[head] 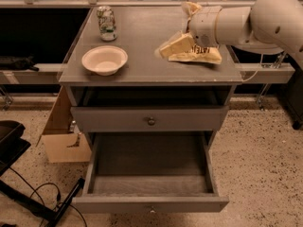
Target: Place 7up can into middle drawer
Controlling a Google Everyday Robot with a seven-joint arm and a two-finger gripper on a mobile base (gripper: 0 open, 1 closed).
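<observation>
While the 7up can (107, 22) stands upright at the back left corner of the cabinet top (142, 37), long axis vertical and silver lid up, nothing is touching it. Just in front of it, nearer the camera, sits the white bowl (104, 59), apart from the can. Move right across the grey surface and there's the gripper (173, 47), up over the right half of the top, pointing left and a little down, well above the chip bag (196, 55). Spread or closed? Spread wide, and it does not have hold of the bag. Behind it the white arm (246, 20) comes in from the right edge. So the can lies well off to the left of the gripper in the camera view, and slightly further back. By my read that's the line the reach has to take: a sideways sweep that passes behind the bowl. Down below, the middle drawer (150, 204) is pulled out and open.
</observation>
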